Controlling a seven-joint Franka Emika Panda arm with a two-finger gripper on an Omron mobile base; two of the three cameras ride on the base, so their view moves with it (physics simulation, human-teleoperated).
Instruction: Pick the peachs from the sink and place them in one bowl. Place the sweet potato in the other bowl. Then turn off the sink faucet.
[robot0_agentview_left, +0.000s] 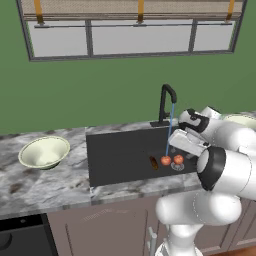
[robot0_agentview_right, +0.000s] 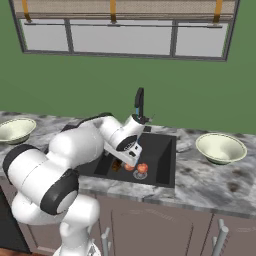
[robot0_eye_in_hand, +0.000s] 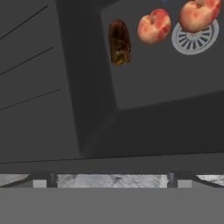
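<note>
Hand (robot0_eye_in_hand: 112, 181) open above sink (robot0_eye_in_hand: 65, 109), peaches (robot0_eye_in_hand: 154, 26) beside sweet potato (robot0_eye_in_hand: 119, 41).

The arm (robot0_agentview_left: 220, 145) hides the sink's (robot0_agentview_left: 120, 155) right end and most of the right bowl (robot0_agentview_left: 242, 120). The hand view's top edge crops one peach (robot0_eye_in_hand: 199, 13).

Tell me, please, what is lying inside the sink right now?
Inside the sink lie two peaches and a sweet potato. One peach sits on the drain ring, covering part of it.
</note>
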